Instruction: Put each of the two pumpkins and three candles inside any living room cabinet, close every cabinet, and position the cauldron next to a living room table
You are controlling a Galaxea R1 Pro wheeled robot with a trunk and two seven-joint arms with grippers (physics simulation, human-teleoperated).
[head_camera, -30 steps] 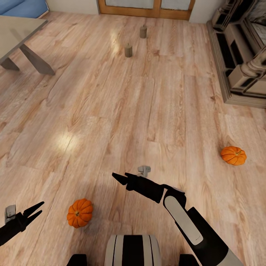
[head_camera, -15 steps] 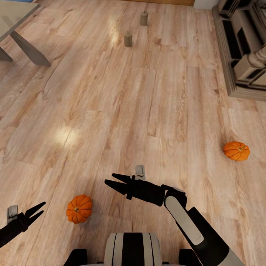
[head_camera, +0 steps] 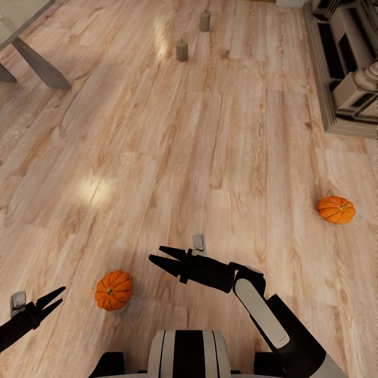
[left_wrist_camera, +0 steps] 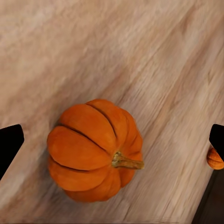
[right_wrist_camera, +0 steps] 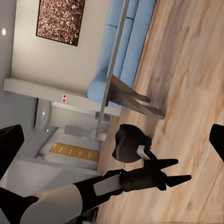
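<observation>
Nearest, beside the robot's base, the left gripper (head_camera: 52, 297) hangs with its fingers spread and nothing between them. Just beyond it, a pumpkin (head_camera: 113, 290) sits on the wooden floor (head_camera: 157, 157). Past that pumpkin, the right gripper (head_camera: 167, 255) is likewise parted and empty. Farther off, toward the fireplace (head_camera: 346, 68), lies the second pumpkin (head_camera: 336, 209). Farthest from the near pumpkin stand two candles (head_camera: 181, 50), with the table (head_camera: 31, 63) off to their side.
</observation>
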